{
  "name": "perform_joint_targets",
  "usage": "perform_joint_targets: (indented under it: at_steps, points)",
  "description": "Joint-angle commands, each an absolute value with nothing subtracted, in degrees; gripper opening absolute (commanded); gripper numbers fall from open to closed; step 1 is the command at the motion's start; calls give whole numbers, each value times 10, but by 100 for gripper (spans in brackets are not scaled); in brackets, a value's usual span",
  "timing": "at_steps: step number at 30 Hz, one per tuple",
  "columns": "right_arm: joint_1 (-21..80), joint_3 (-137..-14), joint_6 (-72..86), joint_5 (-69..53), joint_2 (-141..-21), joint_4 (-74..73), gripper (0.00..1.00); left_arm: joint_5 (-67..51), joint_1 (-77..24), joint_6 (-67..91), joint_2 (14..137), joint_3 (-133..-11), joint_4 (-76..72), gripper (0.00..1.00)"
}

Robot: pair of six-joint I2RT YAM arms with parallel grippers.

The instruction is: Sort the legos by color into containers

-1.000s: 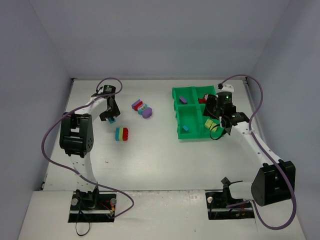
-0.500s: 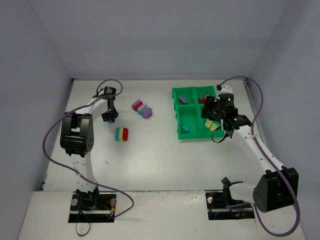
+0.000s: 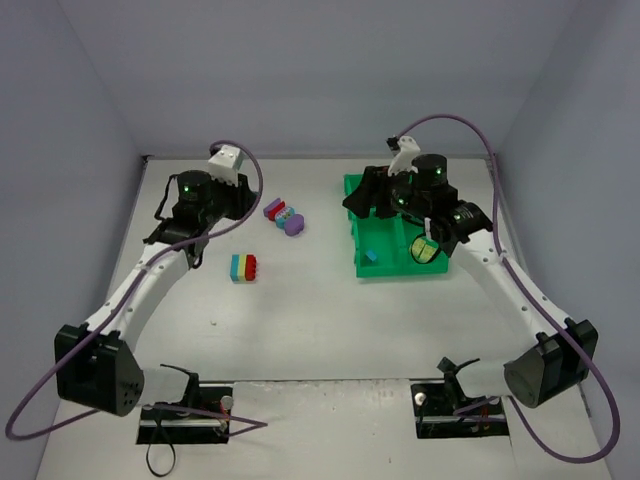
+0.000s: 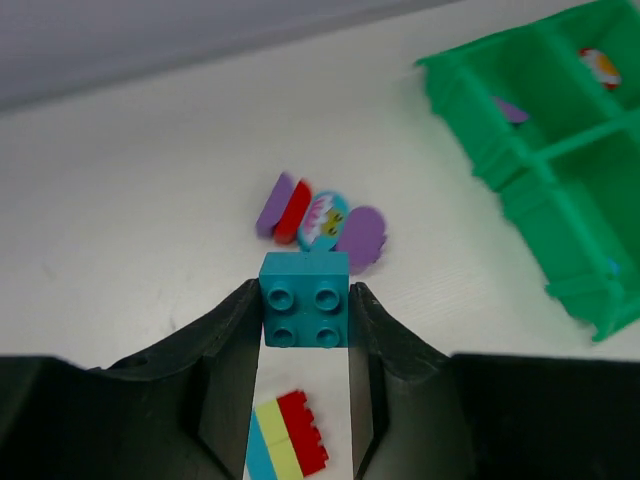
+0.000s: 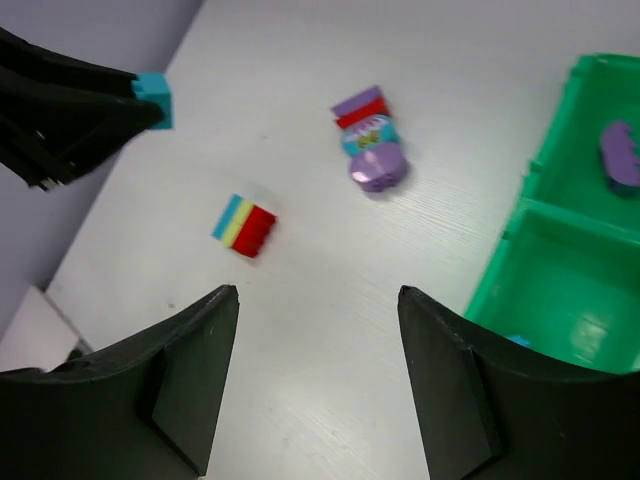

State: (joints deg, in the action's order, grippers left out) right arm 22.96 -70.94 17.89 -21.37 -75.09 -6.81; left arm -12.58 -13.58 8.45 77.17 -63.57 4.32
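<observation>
Nearest the arms, left of the table's middle, a little three-colour stack (image 3: 243, 267) of teal, yellow-green and red sits on its own. Over to the right, the green tray (image 3: 358, 250) lies toward the far right corner, with a blue piece (image 3: 371, 256) in its near left compartment and a yellow-green piece (image 3: 425, 250) in the near right one. And here's the left gripper (image 4: 304, 310), clamped tight on a teal brick (image 4: 305, 290), studs facing the wrist camera, held up off the table on the far left side. Just beyond, a cluster (image 3: 283, 217) of purple, red and teal pieces lies bunched together near the middle of the far edge. The right gripper (image 5: 315, 320) hangs over the tray's far left part, jaws apart, nothing between them. The far left compartment holds a purple piece (image 5: 620, 155), the far right one a reddish piece (image 4: 598, 65).
</observation>
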Motion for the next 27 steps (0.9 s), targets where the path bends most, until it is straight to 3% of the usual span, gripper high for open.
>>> perform_joint_targets:
  at_steps: [1,8,27]
  points:
    - [250,-772,214,-295,-782,-42,62,-257,-171,-51,715,-605,-90,0]
    - [277,-844,236,-343,-831,-41,62,-332,-228,-105,684,-632,-65,0]
    - [316,-846,251,-356,-875,-30,52,-326,-332,-163,706,-680,-46,0]
